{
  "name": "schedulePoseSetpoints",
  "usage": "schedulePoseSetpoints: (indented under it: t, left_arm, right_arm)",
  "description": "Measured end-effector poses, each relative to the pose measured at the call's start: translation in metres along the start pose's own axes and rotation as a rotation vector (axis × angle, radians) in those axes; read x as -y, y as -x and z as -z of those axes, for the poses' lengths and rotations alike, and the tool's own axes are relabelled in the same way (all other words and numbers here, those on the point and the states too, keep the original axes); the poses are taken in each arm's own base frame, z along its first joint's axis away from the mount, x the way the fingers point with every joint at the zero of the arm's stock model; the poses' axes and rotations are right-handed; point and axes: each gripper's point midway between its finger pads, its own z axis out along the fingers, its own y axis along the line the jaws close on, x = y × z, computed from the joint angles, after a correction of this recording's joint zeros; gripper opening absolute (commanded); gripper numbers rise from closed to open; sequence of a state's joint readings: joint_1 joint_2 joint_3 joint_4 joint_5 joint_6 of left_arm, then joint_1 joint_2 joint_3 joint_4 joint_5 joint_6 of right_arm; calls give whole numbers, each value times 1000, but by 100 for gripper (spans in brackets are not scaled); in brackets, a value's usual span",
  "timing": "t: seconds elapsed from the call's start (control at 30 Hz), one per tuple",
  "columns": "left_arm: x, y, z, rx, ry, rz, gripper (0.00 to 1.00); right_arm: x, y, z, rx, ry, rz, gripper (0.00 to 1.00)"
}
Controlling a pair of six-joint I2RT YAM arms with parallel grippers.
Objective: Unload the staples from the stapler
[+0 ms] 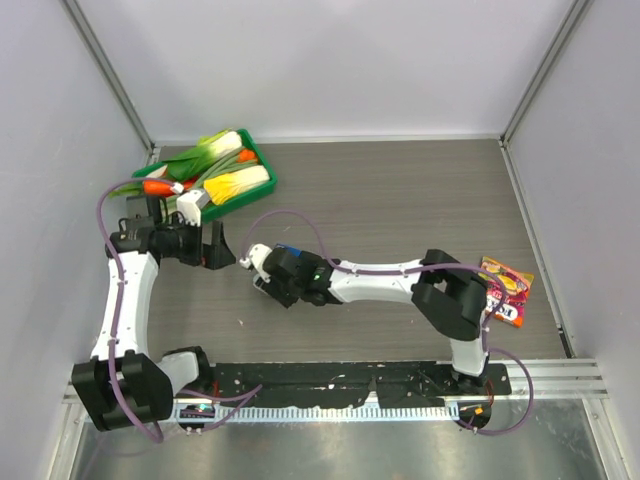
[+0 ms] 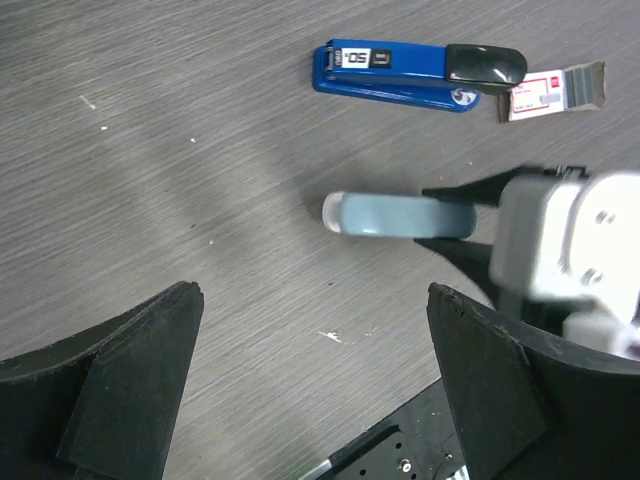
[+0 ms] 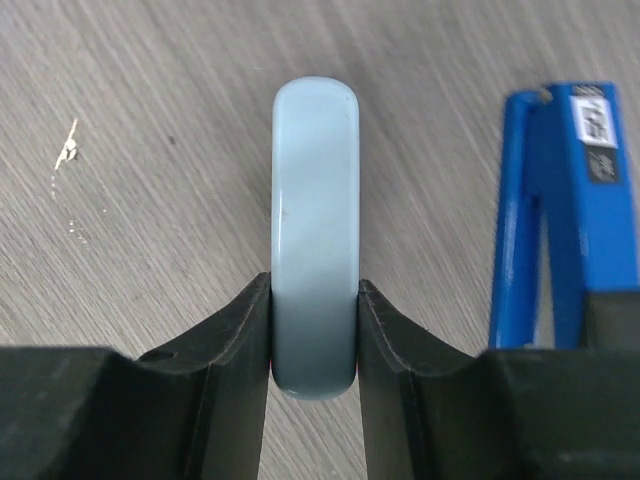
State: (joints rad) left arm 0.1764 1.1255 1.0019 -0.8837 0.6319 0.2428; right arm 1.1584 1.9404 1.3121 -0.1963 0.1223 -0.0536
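Right end effector (image 3: 314, 292) pinches pale-blue stapler (image 3: 315, 180) — smooth, rounded.

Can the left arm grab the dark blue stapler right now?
Probably not easily. The left pincer is wide open, but the pale stapler, gripped by the right pincer, lies between it and the dark blue stapler, so the straight way looks blocked.

Table (image 1: 400, 190): grey wood-grain, under the right claw (image 3: 314, 295) and all round it.
Walls (image 1: 320, 60): plain pale panels, well beyond the claw and on both its sides.
Posts (image 1: 112, 75): metal, in the far corners.
Rail (image 1: 560, 372): metal, well apart from the claw, along the near edge.
Light: even, with soft shadows.
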Motion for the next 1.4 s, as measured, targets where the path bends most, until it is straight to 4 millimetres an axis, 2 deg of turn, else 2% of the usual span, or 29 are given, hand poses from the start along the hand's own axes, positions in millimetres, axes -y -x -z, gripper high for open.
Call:
schedulePoseSetpoints:
  t: [0.13, 0.27, 0.37, 0.53, 0.8, 1.0, 1.17, 1.27, 1.37, 1.4]
  left_arm:
    - [8, -4, 1, -9, -44, -18, 100]
    - [19, -6, 0, -10, -98, -59, 100]
    - [32, -12, -4, -28, -146, -100, 100]
    - [48, -21, -16, -67, -196, -189, 92]
    - [43, -41, -32, -116, -188, -268, 88]
    - [39, -39, -38, -93, -184, -322, 88]
    - [46, -41, -44, -92, -218, -389, 85]
    - [52, -46, -49, -109, -246, -421, 78]
    - [54, -49, -53, -122, -263, -444, 61]
    - [54, -50, -53, -125, -264, -447, 47]
  right_arm:
    - [17, 7, 20, 99, -40, -148, 1]
    - [31, 31, 52, 292, -67, -344, 1]
    - [30, 52, 69, 418, -39, -463, 1]
    - [26, 72, 77, 514, 4, -581, 1]
    - [25, 67, 81, 528, 19, -654, 1]
    - [20, 70, 91, 546, 62, -697, 1]
    - [14, 71, 98, 556, 107, -727, 1]
    - [12, 72, 100, 555, 124, -734, 1]
    - [9, 72, 100, 552, 138, -737, 1]
    - [9, 72, 100, 551, 140, -738, 1]
